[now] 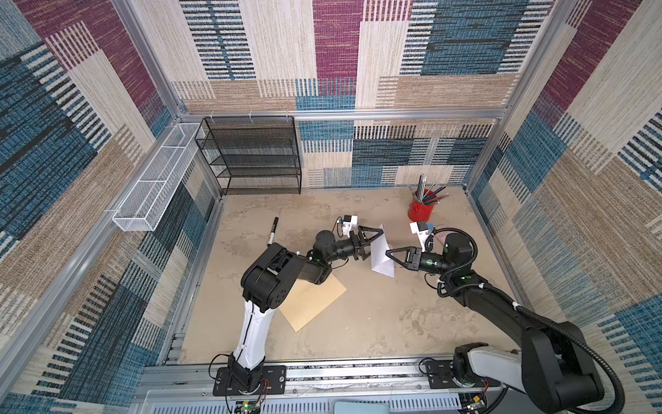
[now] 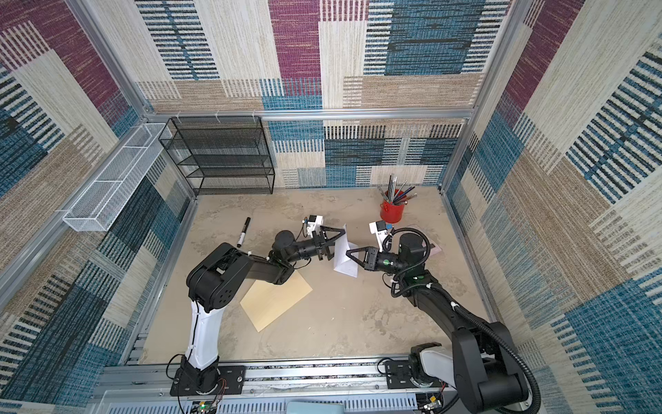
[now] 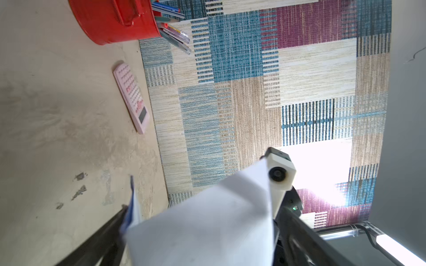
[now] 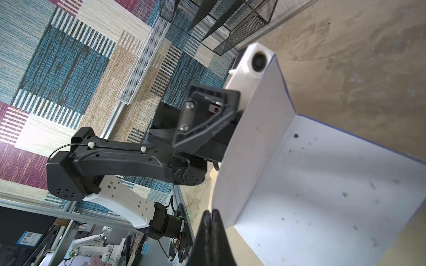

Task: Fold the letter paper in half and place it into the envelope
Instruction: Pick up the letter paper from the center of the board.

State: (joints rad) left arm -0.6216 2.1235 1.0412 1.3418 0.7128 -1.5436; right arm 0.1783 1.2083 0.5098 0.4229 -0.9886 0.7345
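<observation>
– Two grippers at one sheet: which one has it?

– The right gripper (image 1: 388, 253) (image 2: 347, 253). Its jaws are clenched flat together on an edge of the letter paper (image 1: 383, 267) (image 2: 345, 267), and the sheet hangs off the table (image 1: 376, 322) from that pinch.

– And the left gripper (image 1: 372, 245) (image 2: 336, 245)?

– Released, jaws spread wide. The paper stands in the gap between them. In the left wrist view its blue-trimmed edge lies right beside one finger (image 3: 103, 239), and the white back (image 3: 207, 225) fills the space up to the far finger; I cannot tell whether it touches either one.

– Is the sheet flat?

– No. From the right wrist it bends along a crease into two panels (image 4: 322, 184) set at an angle, plain white side facing the right jaws, whose closed tips (image 4: 212, 230) sit at the lower corner.

– Where is the envelope?

– The envelope (image 1: 315, 304) (image 2: 276, 301) lies flat on the table, behind and below the left jaws, partly under that arm's elbow, well apart from the paper.

– Anything else nearby?

– A red cup (image 1: 420, 211) of pens stands beyond the right jaws, a marker (image 1: 273, 231) lies behind the left jaws, and a pink calculator (image 3: 132, 96) lies ahead of them.
</observation>
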